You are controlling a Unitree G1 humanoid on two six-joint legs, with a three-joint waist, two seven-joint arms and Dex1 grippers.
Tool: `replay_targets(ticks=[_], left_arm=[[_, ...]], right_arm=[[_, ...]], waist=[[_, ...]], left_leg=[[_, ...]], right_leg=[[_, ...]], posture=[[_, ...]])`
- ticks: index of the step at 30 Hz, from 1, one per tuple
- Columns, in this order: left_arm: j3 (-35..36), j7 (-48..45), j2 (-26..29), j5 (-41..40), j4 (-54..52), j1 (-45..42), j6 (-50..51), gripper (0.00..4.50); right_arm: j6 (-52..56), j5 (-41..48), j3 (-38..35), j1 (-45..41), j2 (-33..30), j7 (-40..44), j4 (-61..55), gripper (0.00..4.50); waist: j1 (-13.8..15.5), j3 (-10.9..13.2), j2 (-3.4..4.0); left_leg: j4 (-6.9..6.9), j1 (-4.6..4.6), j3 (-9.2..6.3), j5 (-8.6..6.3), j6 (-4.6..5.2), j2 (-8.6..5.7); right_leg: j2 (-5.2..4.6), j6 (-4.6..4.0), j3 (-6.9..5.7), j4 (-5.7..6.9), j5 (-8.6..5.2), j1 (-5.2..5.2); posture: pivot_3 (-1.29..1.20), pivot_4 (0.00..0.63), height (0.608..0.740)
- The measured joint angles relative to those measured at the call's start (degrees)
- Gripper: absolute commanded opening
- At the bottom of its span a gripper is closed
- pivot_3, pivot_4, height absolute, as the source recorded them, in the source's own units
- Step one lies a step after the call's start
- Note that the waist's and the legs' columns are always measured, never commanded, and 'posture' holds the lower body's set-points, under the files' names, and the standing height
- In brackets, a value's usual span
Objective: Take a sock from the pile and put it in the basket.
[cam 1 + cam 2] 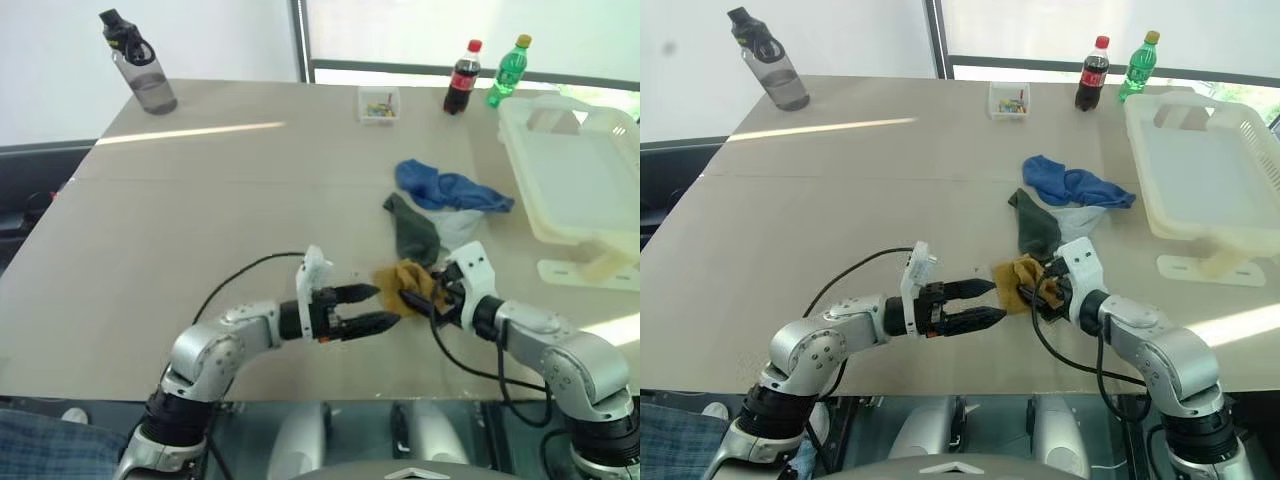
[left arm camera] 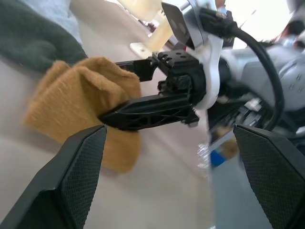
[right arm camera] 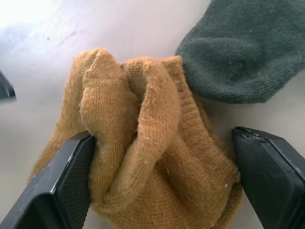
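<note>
Right wrist view: fingers wide, yellow sock bunched between them, nothing pinched yet

Biggest to smallest, all placed off the basket (image 1: 1200,170): the table (image 1: 840,200) runs under it, with the basket at the table's right edge, still empty as far as I can see. The pile (image 1: 1065,205) of blue, green and white socks sits just left of the basket, and the yellow sock (image 1: 1018,282) lies nearer the robot than that, touching the green one. The right gripper (image 3: 162,181) straddles the yellow sock, fingers apart, one pad against the fabric. The left gripper (image 1: 990,303) sits further from the basket, also spread, tips close by. Risk imo: closing on just a loose fold so it slips out mid-carry, or the two grippers bumping.
</note>
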Motion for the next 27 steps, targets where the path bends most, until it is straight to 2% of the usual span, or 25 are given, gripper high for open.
replay_targets(ticks=[6, 8, 9, 15, 20, 27], left_arm=[[1.06, -3.14, 4.70, 5.87, -0.56, -0.86, -6.94, 4.50], [2.66, -5.13, 9.42, 7.25, -3.33, -0.09, -8.95, 4.50], [4.54, -6.15, 11.65, 7.82, -4.48, 0.48, -10.14, 4.50], [13.30, -10.14, 16.80, 7.94, -4.01, 3.94, -13.63, 4.50], [24.35, -17.20, 20.76, 3.82, -2.02, 9.76, -15.65, 4.50], [33.93, -20.10, 20.03, 1.06, 1.69, 11.72, -19.28, 4.50]], right_arm=[[-3.32, -3.37, 3.16, -0.09, -1.50, 1.31, 1.53, 4.39], [-5.38, -5.08, 5.27, -0.11, -2.84, 1.98, 1.60, 4.39], [-6.44, -5.98, 5.97, -0.03, -3.41, 2.34, 1.57, 4.39], [-9.39, -8.92, 7.88, -0.13, -4.08, 3.19, 2.21, 4.39], [-10.09, -10.15, 8.53, -0.69, -4.11, 4.47, 3.06, 4.39], [-10.70, -11.44, 9.10, -0.99, -4.91, 6.47, 3.81, 4.39]], waist=[[-0.10, -0.02, -0.03], [-0.44, -0.03, -0.05], [-0.50, -0.07, 0.01], [-0.65, -0.20, -0.13], [-1.01, -0.28, -0.22], [-0.76, -0.43, -0.39]], left_leg=[[0.01, 0.00, 0.01, 0.00, 0.00, 0.04], [-0.03, 0.03, 0.02, 0.00, 0.00, 0.07], [-0.07, 0.04, 0.02, 0.00, 0.00, 0.07], [-0.06, 0.05, 0.04, 0.00, 0.00, 0.08], [-0.07, 0.17, 0.05, -0.01, -0.01, 0.14], [-0.06, 0.17, -0.02, -0.01, -0.02, 0.17]], right_leg=[[0.01, 0.04, -0.01, 0.00, -0.02, 0.00], [0.02, 0.03, -0.01, -0.01, -0.02, 0.00], [0.01, 0.03, -0.01, -0.03, -0.02, 0.00], [0.00, 0.20, -0.03, -0.05, -0.12, 0.02], [-0.02, 0.21, -0.05, -0.05, -0.13, 0.05], [-0.06, 0.19, -0.12, -0.11, -0.12, 0.11]], posture=[[0.00, 0.150, 0.740], [0.00, 0.150, 0.740], [0.00, 0.150, 0.740], [0.00, 0.150, 0.740], [0.00, 0.150, 0.740], [0.00, 0.150, 0.740]])
